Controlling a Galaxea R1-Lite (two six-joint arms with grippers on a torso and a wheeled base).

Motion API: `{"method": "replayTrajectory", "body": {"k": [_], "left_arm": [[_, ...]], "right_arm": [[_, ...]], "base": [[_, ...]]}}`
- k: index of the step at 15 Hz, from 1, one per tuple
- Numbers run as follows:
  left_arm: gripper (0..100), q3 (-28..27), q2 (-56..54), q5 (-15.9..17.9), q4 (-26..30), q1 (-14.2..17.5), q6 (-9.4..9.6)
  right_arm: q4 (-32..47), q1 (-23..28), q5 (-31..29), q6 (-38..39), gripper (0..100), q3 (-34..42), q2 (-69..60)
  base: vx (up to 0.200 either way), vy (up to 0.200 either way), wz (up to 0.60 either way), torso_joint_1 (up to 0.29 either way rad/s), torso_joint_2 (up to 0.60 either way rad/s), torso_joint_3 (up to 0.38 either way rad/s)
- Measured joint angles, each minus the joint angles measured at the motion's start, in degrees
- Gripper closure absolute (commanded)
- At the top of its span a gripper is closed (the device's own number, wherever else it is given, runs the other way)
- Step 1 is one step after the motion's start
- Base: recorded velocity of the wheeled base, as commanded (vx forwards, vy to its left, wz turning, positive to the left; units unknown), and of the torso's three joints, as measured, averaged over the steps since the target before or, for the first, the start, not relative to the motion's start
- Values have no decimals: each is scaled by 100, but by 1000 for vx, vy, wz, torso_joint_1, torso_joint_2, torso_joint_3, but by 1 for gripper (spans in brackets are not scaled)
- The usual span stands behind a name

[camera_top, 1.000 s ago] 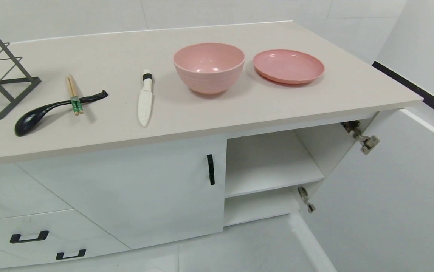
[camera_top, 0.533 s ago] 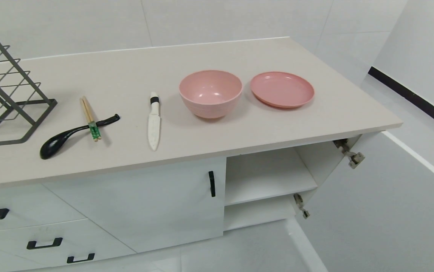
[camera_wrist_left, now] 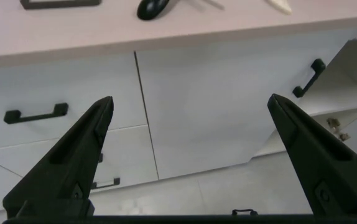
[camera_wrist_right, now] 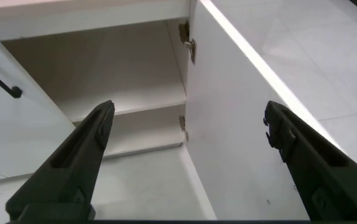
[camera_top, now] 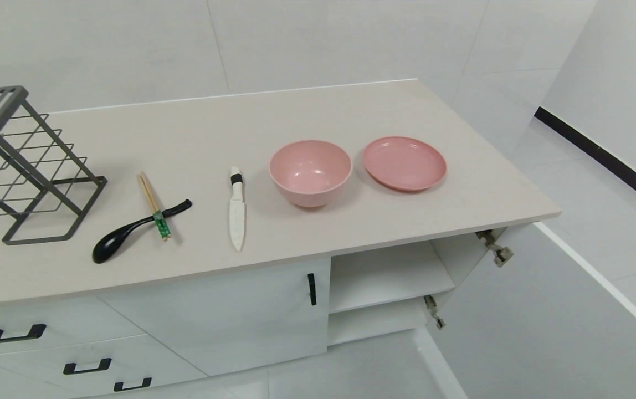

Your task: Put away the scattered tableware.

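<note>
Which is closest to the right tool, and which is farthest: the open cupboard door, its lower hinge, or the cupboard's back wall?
Measured from the right tool in the right wrist view:
1. The open cupboard door, swung out on the right.
2. The lower hinge, at the cupboard's front.
3. The back wall, deep inside.

The wide-open cabinet door (camera_top: 545,332) leaves the shelf (camera_top: 390,271) reachable; bowl (camera_top: 310,172) and plate (camera_top: 404,163) sit close.
</note>
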State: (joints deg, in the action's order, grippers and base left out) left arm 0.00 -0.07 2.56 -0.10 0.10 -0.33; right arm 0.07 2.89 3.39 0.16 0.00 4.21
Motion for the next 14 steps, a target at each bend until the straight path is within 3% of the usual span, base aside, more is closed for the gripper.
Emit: {"method": "replayTrajectory", "body": {"k": [11, 14], "left_arm": [[0, 0, 0, 0, -12, -2, -13], [0, 0, 0, -2, -1, -2, 9]], "right_arm": [[-7, -9, 0, -5, 0, 0, -7], [0, -2, 0, -5, 0, 0, -7]], "base": [[0, 0, 0, 226, -516, -291], [200, 0, 0, 20, -43, -25]]}}
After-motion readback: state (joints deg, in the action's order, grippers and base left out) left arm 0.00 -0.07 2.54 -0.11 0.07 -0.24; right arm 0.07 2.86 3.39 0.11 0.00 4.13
